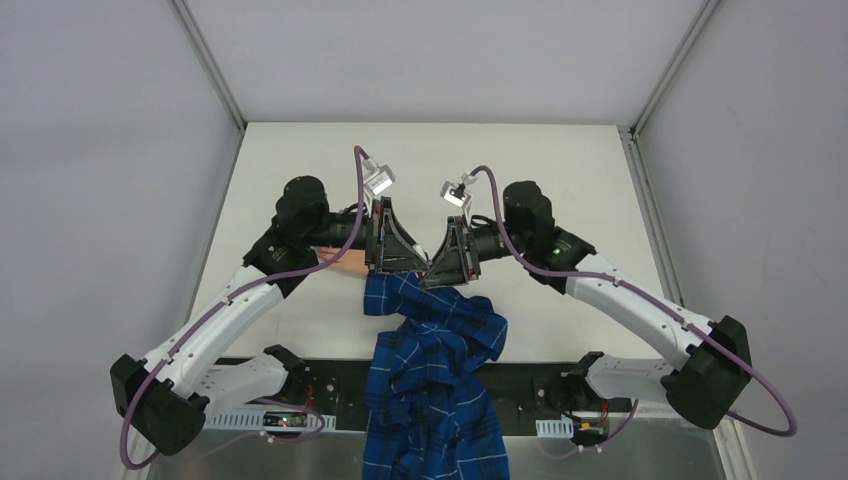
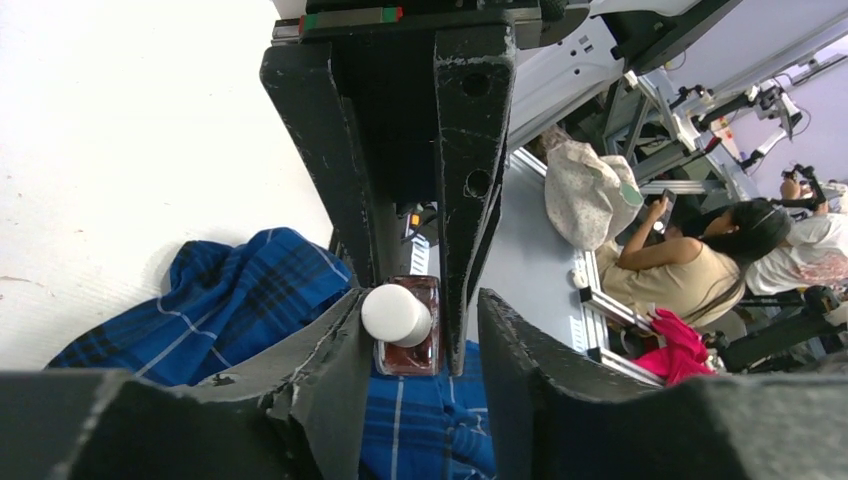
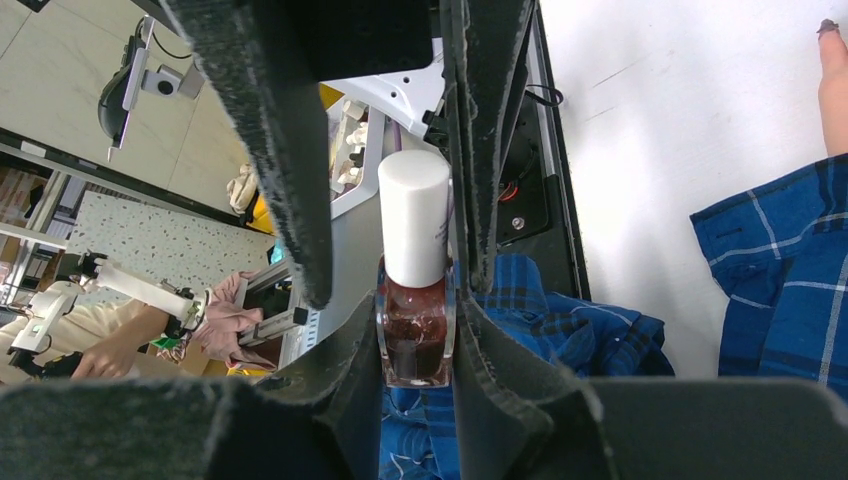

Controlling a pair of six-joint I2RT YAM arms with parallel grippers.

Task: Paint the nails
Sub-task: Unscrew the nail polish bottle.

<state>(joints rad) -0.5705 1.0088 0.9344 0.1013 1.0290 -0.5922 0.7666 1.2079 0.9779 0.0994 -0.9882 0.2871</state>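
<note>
Looking down from above, I have both arms reaching in to meet over the middle of the surface [image 1: 560,170]. My left fingers [image 1: 400,250] and right fingers [image 1: 450,260] sit tip to tip just above a blue plaid sleeve [image 1: 430,340]. A pale hand [image 1: 345,262] pokes out of that sleeve beneath my left wrist, too small here for any detail, and whatever sits between my fingers is hidden too.

Over to the left wrist, and there it is: a polish bottle [image 2: 408,350] of dark reddish polish, its white cap [image 2: 396,314] pointing at the camera. My left fingers straddle the cap, I judge to unscrew it, but they are not clenched on it.

Right wrist now. My right fingers are clamped on the glass body, steadying it so the cap can be turned. This view shows the gap the other hides: one left finger touches the cap, the other stands off. At top right, a human finger with a dark-tipped nail pokes out of the blue sleeve, well apart from the bottle.
</note>
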